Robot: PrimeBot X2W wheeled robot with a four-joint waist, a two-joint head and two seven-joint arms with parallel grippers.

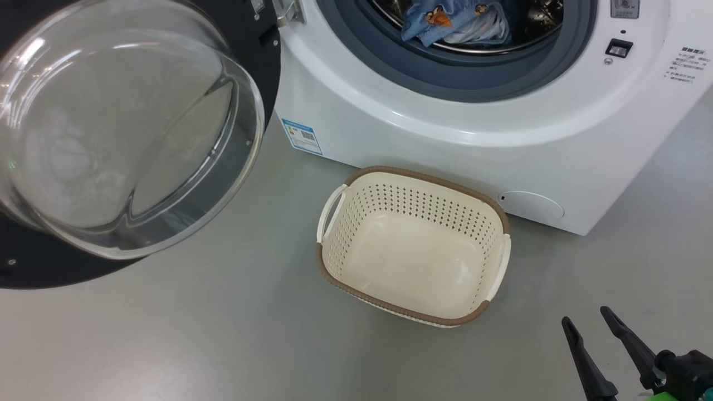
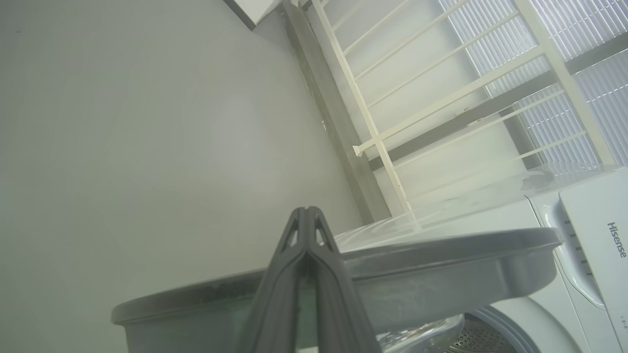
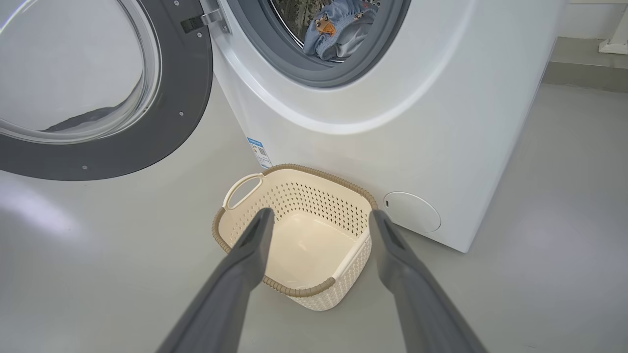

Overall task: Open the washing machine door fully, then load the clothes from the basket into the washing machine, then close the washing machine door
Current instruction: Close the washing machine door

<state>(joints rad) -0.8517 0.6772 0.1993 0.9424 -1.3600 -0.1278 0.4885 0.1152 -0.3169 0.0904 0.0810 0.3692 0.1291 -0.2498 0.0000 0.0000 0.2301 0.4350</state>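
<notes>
We see the washing machine door point(image 1: 122, 128) standing wide open at about 9 o'clock in the head view. Its clear glass bowl bulges toward us, with the black rim around it. The washing machine point(image 1: 445, 139) is the big white box from 12 to 2 o'clock. Inside its round hole, at 12 o'clock, lie the clothes point(image 1: 445, 25), blue with an orange bear face. The basket point(image 1: 418, 177) sits on the grey floor point(image 1: 167, 334) just in front of the machine, near the middle of the view, and we can see its bare cream bottom. A small blue label point(image 1: 301, 135) is at 11 o'clock from the basket, and a round flap point(image 1: 529, 205) is at 2 o'clock from it. Our right gripper point(image 1: 585, 316) is at 5 o'clock, near the basket but not touching it. Its two dark fingers are wide apart and hold nothing, and in its wrist view they point at the basket. Our left gripper point(image 2: 306, 215) has its two fingers pressed tight together. In its wrist view it is in front of the grey edge of the door, and we cannot tell if it touches it.
</notes>
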